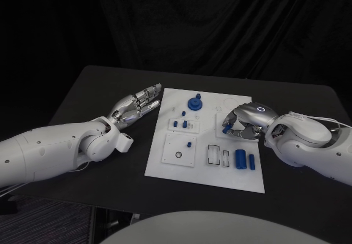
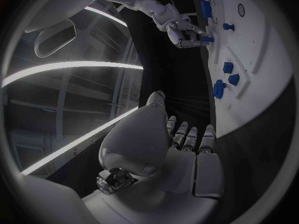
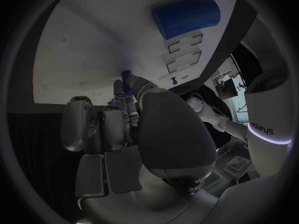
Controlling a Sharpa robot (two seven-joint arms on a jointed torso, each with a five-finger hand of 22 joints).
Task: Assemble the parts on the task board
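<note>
The square black table [image 1: 88, 91] carries the flat white task board [image 1: 165, 170] at its middle, and the two white arms reach in from either side. The left hand [image 1: 136, 108] is just beside the board's left edge, raised above the table, its silver fingers [image 1: 150, 94] straight, side by side and holding nothing.

The right hand [image 1: 245, 121] is curled over the board's right half, fingers bent down together above the surface. In the right wrist view a small blue part [image 3: 126, 77] sits at the fingertips — it looks pinched there, though how firmly I cannot tell.

Other blue pieces are on the board: a large round blue knob on a post [image 1: 195, 103] near the far edge, two blue cylinders [image 1: 245, 159] lying side by side near the right edge, and small blue pegs [image 1: 182, 123] in the middle block.

The step in hand seems to be picking up the pinched part to seat it in its socket. Done well, that means keeping the piece square to the board, lowering it straight, and letting go only once it sits — a tilted entry would likely jam.
</note>
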